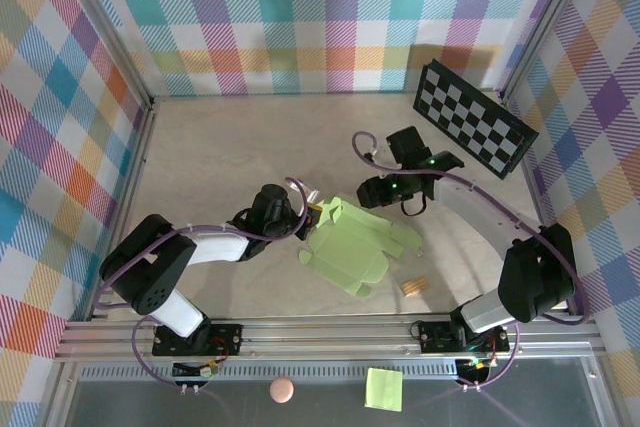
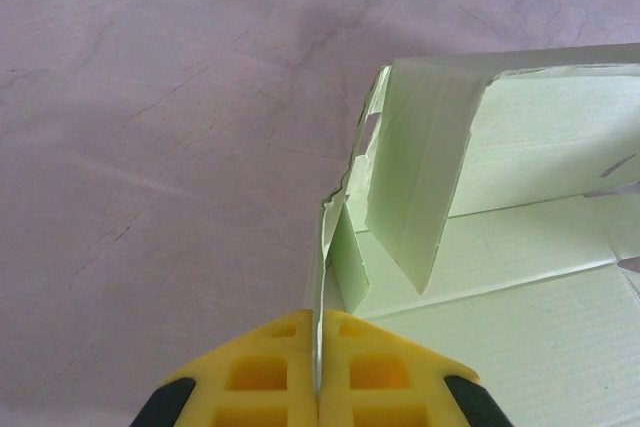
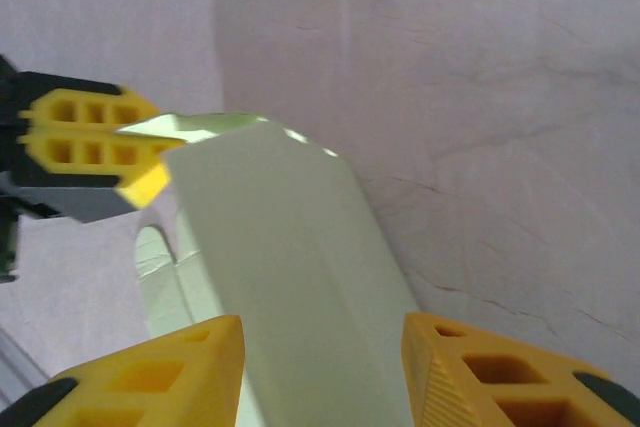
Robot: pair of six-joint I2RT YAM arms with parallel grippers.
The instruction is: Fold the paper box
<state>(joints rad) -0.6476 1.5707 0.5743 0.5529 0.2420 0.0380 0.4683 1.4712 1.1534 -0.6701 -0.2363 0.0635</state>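
From above, the paper box (image 1: 362,249) lies partly unfolded at mid-table between the two arms, skewed to the table's edges, its widest span running roughly left to right. The left gripper (image 1: 312,215) meets its far-left flap; the right gripper (image 1: 378,193) hangs at its far edge.

At the left wrist, the left gripper (image 2: 318,387) is clamped on a thin raised card edge, the sheet spreading away rightward.

At the right wrist, the right gripper (image 3: 320,339) has its jaws apart with a raised panel between them; I cannot tell whether they press it.
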